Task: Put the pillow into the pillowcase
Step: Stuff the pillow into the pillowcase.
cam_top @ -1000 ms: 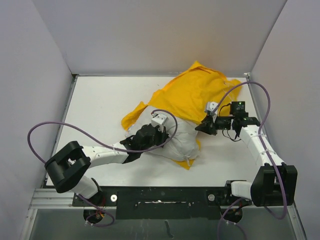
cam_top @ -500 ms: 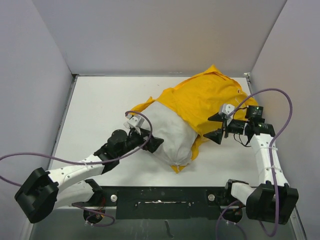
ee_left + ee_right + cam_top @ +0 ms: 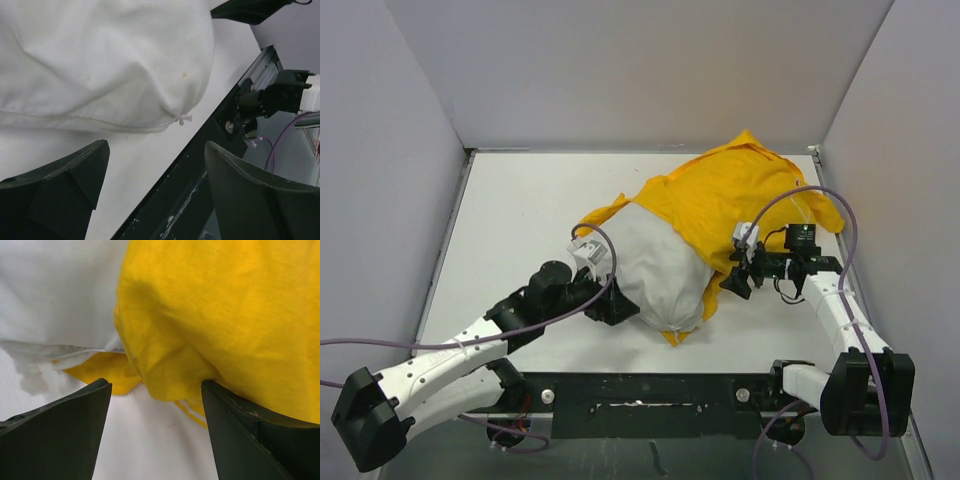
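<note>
A: White table (image 3: 510, 200), grey walls. Where's the pillow (image 3: 660, 265)?

B: Half inside the pillowcase (image 3: 740, 195), bare end just ahead of the left gripper (image 3: 156, 157), whose jaws gape empty.

A: And the right gripper (image 3: 155, 387)?

B: Open too, the yellow edge right before it. Both are soft and light, I'd say; pinch that edge, push the plump end.

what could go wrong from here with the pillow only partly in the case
The left gripper and right gripper are both open, so nothing holds the pillowcase: pushing the exposed near end of the pillow may slide the whole bundle. The right gripper faces a bunched yellow edge beside white fabric and might pinch both layers.
</note>
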Action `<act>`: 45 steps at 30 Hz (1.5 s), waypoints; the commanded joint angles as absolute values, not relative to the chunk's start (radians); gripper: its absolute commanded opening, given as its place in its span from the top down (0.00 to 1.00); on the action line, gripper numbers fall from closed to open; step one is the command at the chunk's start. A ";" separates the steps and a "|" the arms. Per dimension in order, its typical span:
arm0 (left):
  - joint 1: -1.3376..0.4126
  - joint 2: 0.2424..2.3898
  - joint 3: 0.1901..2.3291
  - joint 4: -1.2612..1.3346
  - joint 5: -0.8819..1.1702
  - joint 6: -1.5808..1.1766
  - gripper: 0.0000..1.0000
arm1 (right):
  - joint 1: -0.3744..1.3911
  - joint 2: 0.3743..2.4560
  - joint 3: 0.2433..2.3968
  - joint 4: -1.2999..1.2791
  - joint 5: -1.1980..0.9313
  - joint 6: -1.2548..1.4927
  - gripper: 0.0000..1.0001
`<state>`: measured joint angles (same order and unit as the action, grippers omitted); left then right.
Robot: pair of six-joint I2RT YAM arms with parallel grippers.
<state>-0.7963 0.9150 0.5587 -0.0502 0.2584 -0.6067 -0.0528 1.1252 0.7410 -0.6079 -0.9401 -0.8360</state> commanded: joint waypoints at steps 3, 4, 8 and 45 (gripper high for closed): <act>-0.816 0.822 0.318 0.115 0.202 -0.841 0.12 | 0.033 1.207 0.730 -0.319 -0.697 -0.641 0.27; -0.816 0.825 0.266 0.228 0.196 -0.891 0.08 | 0.033 1.219 0.735 -0.296 -0.678 -0.600 0.30; -0.830 0.948 0.203 0.545 0.134 -0.975 0.02 | 0.019 1.200 0.737 -0.269 -0.655 -0.532 0.69; -0.685 1.541 0.755 0.683 0.368 -0.661 1.00 | 0.051 1.125 0.860 -1.024 -1.346 -1.373 1.00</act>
<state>-0.6689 1.5455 0.5880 0.7418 0.3435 -0.8551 -0.0181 1.1618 0.8185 -0.8188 -1.1446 -1.1568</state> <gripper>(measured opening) 0.091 0.043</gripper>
